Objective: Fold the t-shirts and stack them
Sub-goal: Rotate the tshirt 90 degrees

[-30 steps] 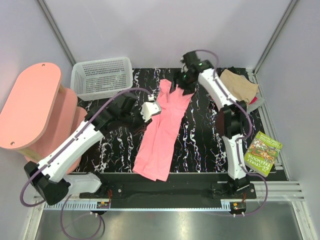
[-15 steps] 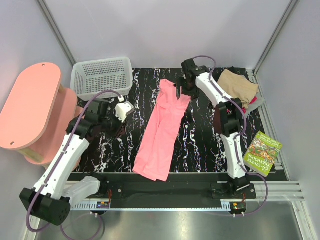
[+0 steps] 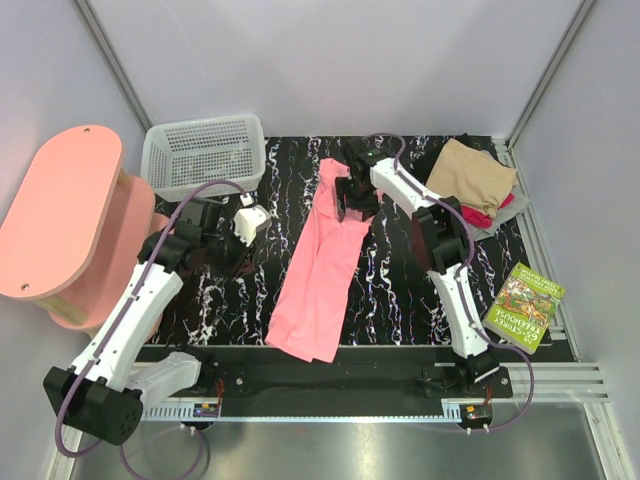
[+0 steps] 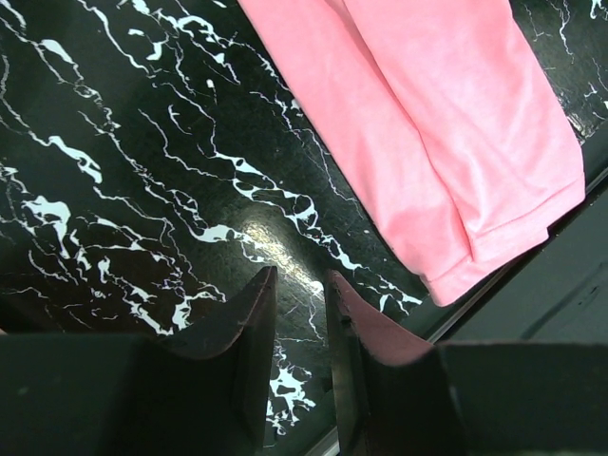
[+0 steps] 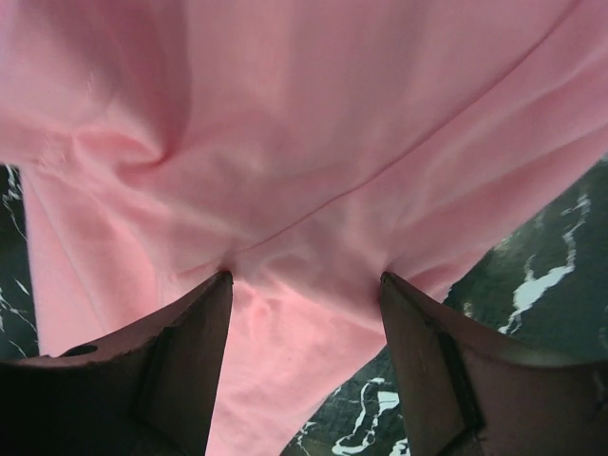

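Observation:
The bright pink t-shirt [image 3: 325,260] lies folded into a long narrow strip down the middle of the black marbled mat. My right gripper [image 3: 355,203] is over its upper part; in the right wrist view it is part shut [image 5: 304,277], both fingertips pinching the pink cloth [image 5: 304,142] between them. My left gripper [image 3: 245,224] is left of the shirt, over bare mat, empty, its jaws a narrow gap apart [image 4: 296,280]. The shirt's lower end [image 4: 446,123] shows in the left wrist view. A folded tan shirt [image 3: 470,175] tops a stack with red [image 3: 492,216], grey [image 3: 505,224] and black [image 3: 466,140] at the back right.
A white mesh basket [image 3: 205,155] stands at the back left. The pink oval-topped stool [image 3: 60,210] is beyond the mat's left edge. A green book [image 3: 526,305] lies at the right front. Grey walls close the back and sides.
My left gripper has left the shirt's left edge and drawn back to the left. My right gripper has come from the shirt's far right corner down onto its upper part.

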Robot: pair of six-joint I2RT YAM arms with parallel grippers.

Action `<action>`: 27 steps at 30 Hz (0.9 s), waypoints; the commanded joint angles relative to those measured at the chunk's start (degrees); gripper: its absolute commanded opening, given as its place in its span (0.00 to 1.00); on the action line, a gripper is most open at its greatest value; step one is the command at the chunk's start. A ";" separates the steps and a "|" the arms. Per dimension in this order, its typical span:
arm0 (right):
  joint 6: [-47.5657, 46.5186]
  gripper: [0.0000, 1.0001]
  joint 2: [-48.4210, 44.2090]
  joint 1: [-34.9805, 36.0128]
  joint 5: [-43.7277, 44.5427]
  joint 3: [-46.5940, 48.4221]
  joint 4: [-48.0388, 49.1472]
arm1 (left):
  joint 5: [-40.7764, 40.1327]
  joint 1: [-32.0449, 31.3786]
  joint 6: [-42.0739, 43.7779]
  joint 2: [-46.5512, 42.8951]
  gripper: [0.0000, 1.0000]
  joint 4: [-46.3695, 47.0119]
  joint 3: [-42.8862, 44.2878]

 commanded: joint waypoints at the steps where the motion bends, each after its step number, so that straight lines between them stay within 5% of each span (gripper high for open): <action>1: 1.31 0.72 -5.30 1.31 -1.52 -5.28 2.59 | 2.82 0.18 0.24 0.56 0.31 1.59 0.61; 8: 0.96 0.72 2.94 0.87 -1.35 0.24 1.91 | 0.97 0.18 0.76 -1.37 0.31 1.42 0.26; 13: -0.53 0.72 13.66 -1.41 -0.82 14.03 -2.57 | -0.88 0.18 1.47 -2.95 0.31 1.06 -0.44; 20: 1.31 0.71 20.62 -6.42 -8.27 28.53 -2.50 | -1.84 0.18 1.56 -3.04 0.32 0.80 -1.41; 27: 0.87 0.73 19.83 -8.00 -17.59 29.87 3.04 | -3.07 0.18 1.65 -3.13 0.31 0.80 -2.11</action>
